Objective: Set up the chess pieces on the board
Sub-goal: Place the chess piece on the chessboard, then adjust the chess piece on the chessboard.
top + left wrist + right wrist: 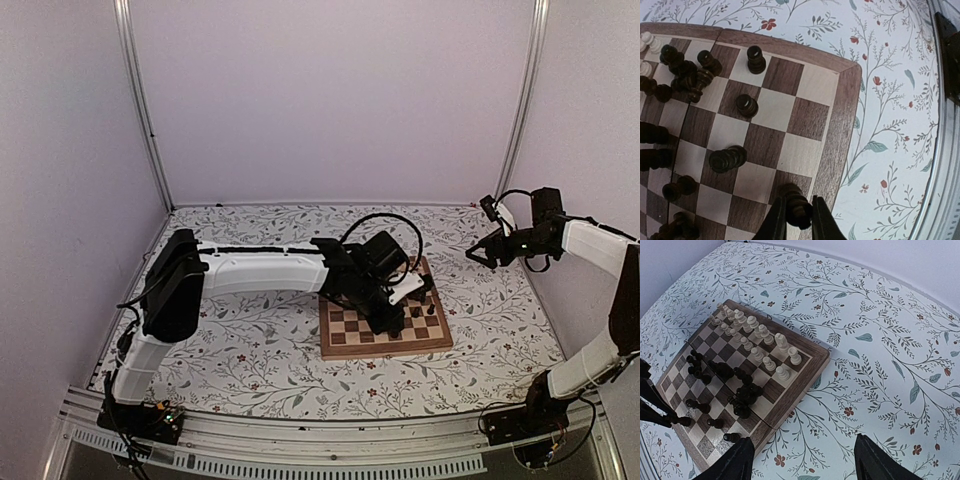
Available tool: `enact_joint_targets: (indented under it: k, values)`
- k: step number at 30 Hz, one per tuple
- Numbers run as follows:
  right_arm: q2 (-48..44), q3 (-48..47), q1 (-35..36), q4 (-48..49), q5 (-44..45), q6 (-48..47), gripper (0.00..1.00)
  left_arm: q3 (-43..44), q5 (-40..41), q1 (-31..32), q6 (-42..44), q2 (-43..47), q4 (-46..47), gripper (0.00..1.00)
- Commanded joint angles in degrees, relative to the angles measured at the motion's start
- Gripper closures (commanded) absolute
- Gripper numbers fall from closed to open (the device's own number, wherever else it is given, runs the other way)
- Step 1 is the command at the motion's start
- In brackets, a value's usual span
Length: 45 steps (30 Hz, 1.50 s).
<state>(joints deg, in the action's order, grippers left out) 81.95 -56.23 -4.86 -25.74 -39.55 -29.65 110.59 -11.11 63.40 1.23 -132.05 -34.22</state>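
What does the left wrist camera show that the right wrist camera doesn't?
Only the left wrist view clearly shows the left gripper slightly open at a dark piece near the edge of the board. Only the right wrist view shows the pale pieces in two full rows and the open right gripper above the floral cloth. Both show the board and the scattered dark pieces.
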Motion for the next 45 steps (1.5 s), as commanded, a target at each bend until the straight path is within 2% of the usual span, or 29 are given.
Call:
enact_joint_targets:
  k: [1,5,10,12,15,21,30,38,45]
  values:
    - [0.79,-0.37,0.39,-0.63,-0.09,-0.66,0.28,0.54,-0.36,-0.78,-0.44,-1.11,-0.3,0.8]
    - [0.84,-0.37,0.38,-0.73,-0.17,-0.6,0.28,0.76,-0.07,-0.81,-0.63,0.13,-0.41,0.72]
    - [0.93,-0.37,0.38,-0.71,-0.18,-0.71,0.28,1.18,1.4,-0.78,0.33,4.18,-0.46,0.55]
    - [0.99,-0.45,0.38,-0.8,-0.18,-0.74,0.28,1.46,3.0,-1.01,0.77,5.56,0.36,0.53]
    - [0.95,-0.46,0.47,-0.81,-0.11,-0.7,0.28,2.78,4.7,-2.17,-0.22,5.66,1.39,0.53]
    - [0.84,-0.42,0.47,-0.92,0.15,-0.74,0.28,9.48,4.78,-4.12,-4.06,0.67,-0.67,0.58]
    - [0.58,-0.36,0.51,-0.9,0.33,-0.9,0.28,16.67,0.87,-4.27,-4.2,-6.26,-4.82,0.57]
    - [0.75,-0.35,0.54,-0.89,0.34,-1.11,0.28,17.3,0.04,-4.28,-4.06,-8.49,-6.13,0.55]
    - [0.91,-0.42,0.56,-0.97,0.37,-1.11,0.28,17.34,-1.27,-4.33,-4.11,-9.52,-6.15,0.57]
